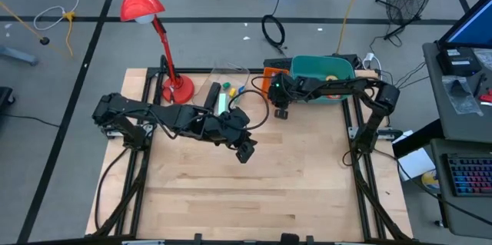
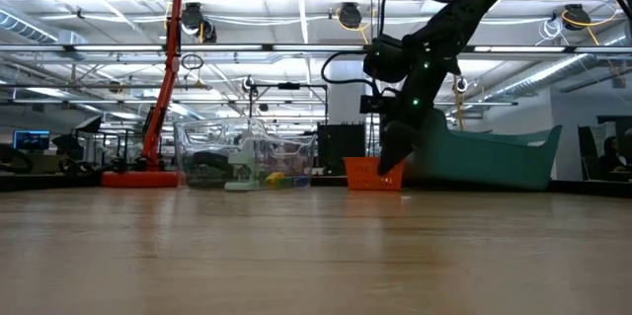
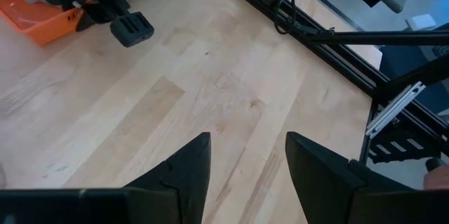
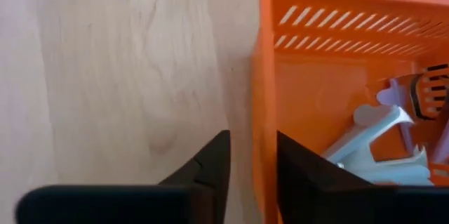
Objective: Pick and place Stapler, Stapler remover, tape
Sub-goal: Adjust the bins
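Pale wooden surface [image 1: 254,191] inside a black frame, in a large workshop with ceiling pipes and lights behind. Small coloured tape rolls [image 1: 233,90] lie near the far edge, beside a clear plastic container [image 2: 247,162]; in the low view they show as yellow and green blurs inside or behind it, which of the two cannot be told. Close by, an orange slotted basket [image 4: 330,62] holds pale plastic pieces [image 4: 379,140] whose kind cannot be made out. The right gripper [image 4: 252,161] hangs at the basket's wall, jaws parted with one on either side of the rim, grasping nothing. A teal tub [image 1: 321,72] sits behind it. The left gripper [image 3: 245,161] hovers over bare wood nearer the middle, jaws apart and empty. A red desk lamp [image 1: 142,3] stands at the far left.
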